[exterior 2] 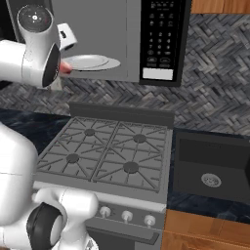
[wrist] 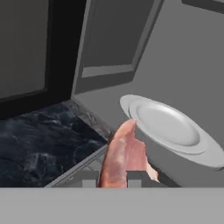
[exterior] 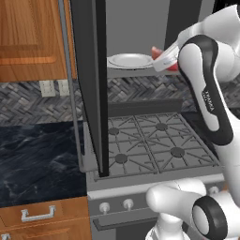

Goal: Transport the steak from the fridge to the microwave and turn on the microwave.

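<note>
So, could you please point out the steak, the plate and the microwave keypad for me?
steak (wrist: 118,159): hand view, middle of the pink slab held between the finger tips.
plate (exterior 2: 92,62): right base view, centre of its dish, inside the microwave.
microwave keypad (exterior 2: 161,34): right base view, middle of the black button panel.

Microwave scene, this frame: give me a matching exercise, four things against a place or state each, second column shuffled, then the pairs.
Things
1. steak
2. plate
3. microwave door
4. keypad panel

Places or states
A. swung open, over the stove's left edge
B. lying in the grey cavity
C. black, right of the cavity
D. clamped in the shut gripper, at the plate's rim

Pairs: 1-D, 2-B, 3-A, 4-C
</note>
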You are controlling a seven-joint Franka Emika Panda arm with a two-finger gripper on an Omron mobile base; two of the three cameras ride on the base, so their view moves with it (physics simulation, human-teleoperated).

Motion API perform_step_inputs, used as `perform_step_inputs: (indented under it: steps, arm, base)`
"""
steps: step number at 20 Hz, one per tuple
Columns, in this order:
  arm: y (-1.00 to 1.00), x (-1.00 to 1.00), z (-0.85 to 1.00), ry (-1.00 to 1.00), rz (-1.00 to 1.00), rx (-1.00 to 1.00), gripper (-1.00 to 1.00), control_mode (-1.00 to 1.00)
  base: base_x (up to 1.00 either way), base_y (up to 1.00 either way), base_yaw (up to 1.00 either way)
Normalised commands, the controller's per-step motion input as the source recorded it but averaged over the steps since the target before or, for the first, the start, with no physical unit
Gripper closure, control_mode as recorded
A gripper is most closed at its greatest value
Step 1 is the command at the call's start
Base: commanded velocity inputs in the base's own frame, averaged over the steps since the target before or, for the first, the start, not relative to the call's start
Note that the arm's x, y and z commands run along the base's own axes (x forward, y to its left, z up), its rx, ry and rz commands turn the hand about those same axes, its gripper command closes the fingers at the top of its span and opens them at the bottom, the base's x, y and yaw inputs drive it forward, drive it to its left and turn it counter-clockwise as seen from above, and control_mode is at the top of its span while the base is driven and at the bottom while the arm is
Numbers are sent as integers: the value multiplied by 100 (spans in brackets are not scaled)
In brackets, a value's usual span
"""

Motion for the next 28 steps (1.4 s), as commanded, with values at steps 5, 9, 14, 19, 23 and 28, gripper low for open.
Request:
perform_step_inputs:
  steps: [5,9,14,19,23,28]
  arm:
    - [0,52,2,-1,5,-1,100,-100]
    - [1,50,0,0,4,0,100,-100]
    - [8,52,0,5,0,0,100,-100]
    - [3,54,0,1,0,0,100,-100]
    - [0,56,-2,1,0,0,100,-100]
    - [0,54,-5,0,1,0,100,-100]
  base:
    - [0,0,0]
    - [0,0,0]
    - [0,0,0]
    - [0,0,0]
    - [0,0,0]
    - [0,0,0]
